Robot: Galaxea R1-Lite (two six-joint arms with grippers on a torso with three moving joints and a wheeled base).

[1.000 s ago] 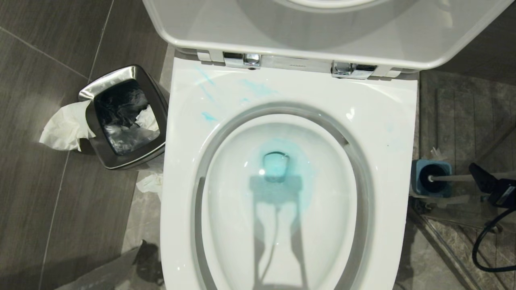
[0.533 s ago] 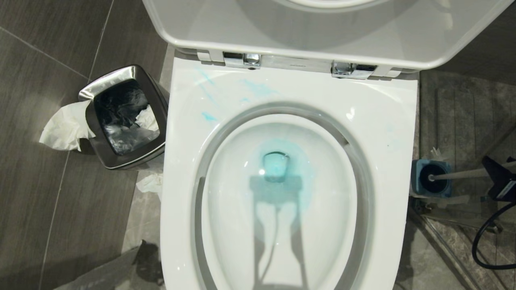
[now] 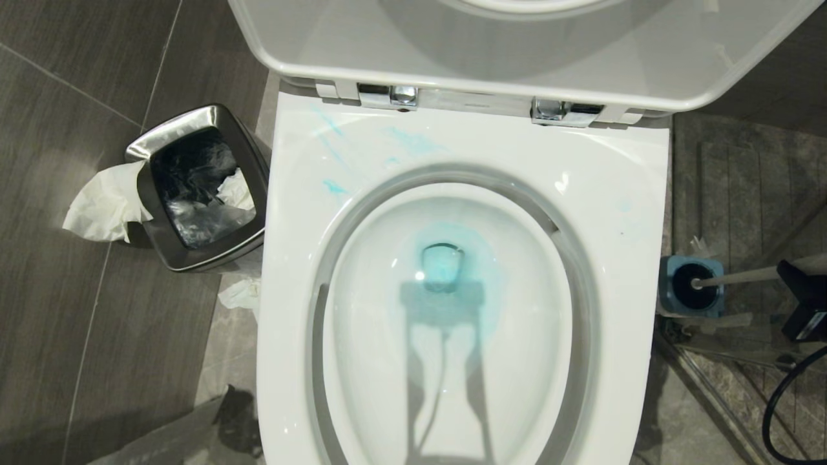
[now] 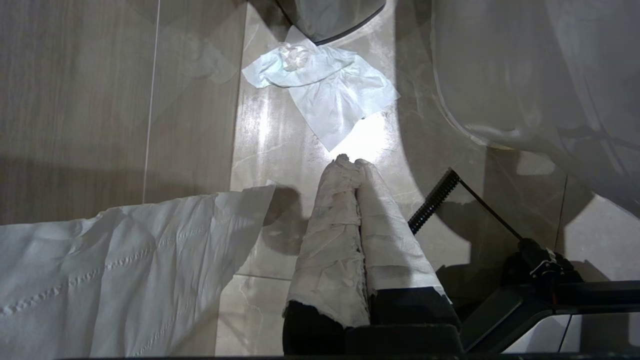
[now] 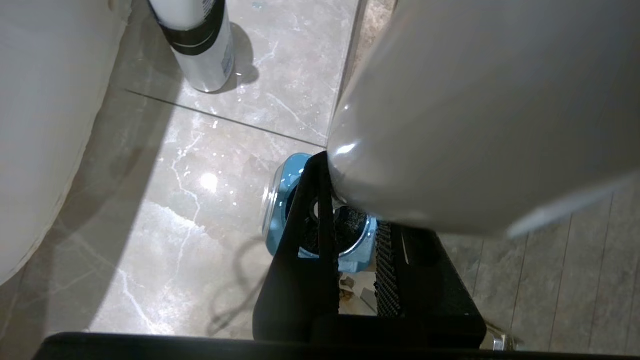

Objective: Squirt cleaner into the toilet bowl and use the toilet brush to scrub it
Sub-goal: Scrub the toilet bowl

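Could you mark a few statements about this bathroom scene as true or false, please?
1. The brush sits in its holder. True.
2. The water in the toilet is clear. False: it is tinted blue by cleaner.
3. The bin stands to the toilet's right. False: it stands to its left, with tissue hanging over its edge.
4. The left end effector is shut and wrapped in tissue. True.
5. The lid is down. False: it is raised.
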